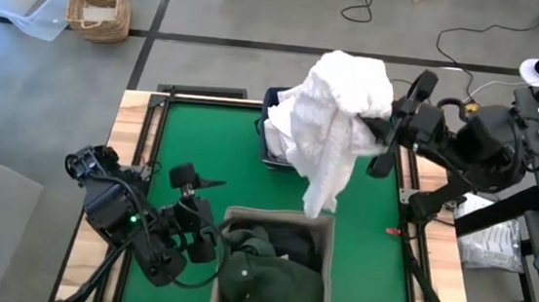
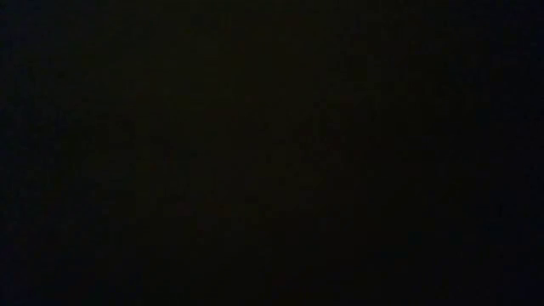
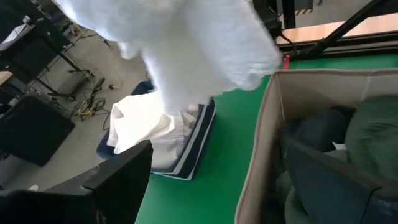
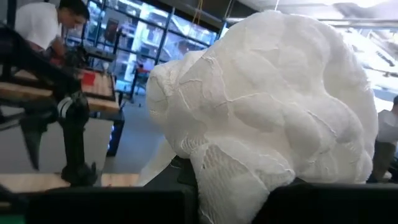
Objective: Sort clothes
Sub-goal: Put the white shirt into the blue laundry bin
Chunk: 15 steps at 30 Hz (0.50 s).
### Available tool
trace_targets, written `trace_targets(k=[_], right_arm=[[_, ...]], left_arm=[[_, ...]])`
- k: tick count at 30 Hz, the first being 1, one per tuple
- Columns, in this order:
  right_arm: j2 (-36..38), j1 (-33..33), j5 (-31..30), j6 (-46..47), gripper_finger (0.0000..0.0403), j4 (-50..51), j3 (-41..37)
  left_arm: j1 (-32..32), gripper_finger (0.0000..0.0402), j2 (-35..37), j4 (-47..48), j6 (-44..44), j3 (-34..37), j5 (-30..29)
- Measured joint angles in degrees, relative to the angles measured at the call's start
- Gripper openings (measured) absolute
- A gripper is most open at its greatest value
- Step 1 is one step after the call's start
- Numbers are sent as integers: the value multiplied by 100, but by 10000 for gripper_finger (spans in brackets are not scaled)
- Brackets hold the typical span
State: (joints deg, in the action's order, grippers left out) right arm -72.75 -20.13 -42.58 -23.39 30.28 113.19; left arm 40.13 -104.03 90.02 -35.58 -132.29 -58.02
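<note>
Risk: the white garment [image 1: 336, 118], held aloft in the closed right pincer [image 1: 388, 134] over the blue bin [image 1: 272, 143], may be dropped with its long tail draped over the rim, or onto the green table [image 1: 369, 248], if released off-centre. Item: white, wrinkled, lacy-textured cloth, bunched at the grip, hanging loose below. More white cloth is noted in the blue bin; dark green clothes [image 1: 268, 278] are piled in the beige bin [image 1: 326, 236]. Left pincer [image 1: 210, 183]: spread wide, empty, beside the beige bin
</note>
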Motion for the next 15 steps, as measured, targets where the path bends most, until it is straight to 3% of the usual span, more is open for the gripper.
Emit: trace_targets(k=[3,15], right_arm=[[-87,209,245,-154,39,-217,78],[-685,1066,272,-923,39,-579,537]], left_arm=[[34,343,1,1,-37,20,2],[57,343,4,2,-202,228,4]])
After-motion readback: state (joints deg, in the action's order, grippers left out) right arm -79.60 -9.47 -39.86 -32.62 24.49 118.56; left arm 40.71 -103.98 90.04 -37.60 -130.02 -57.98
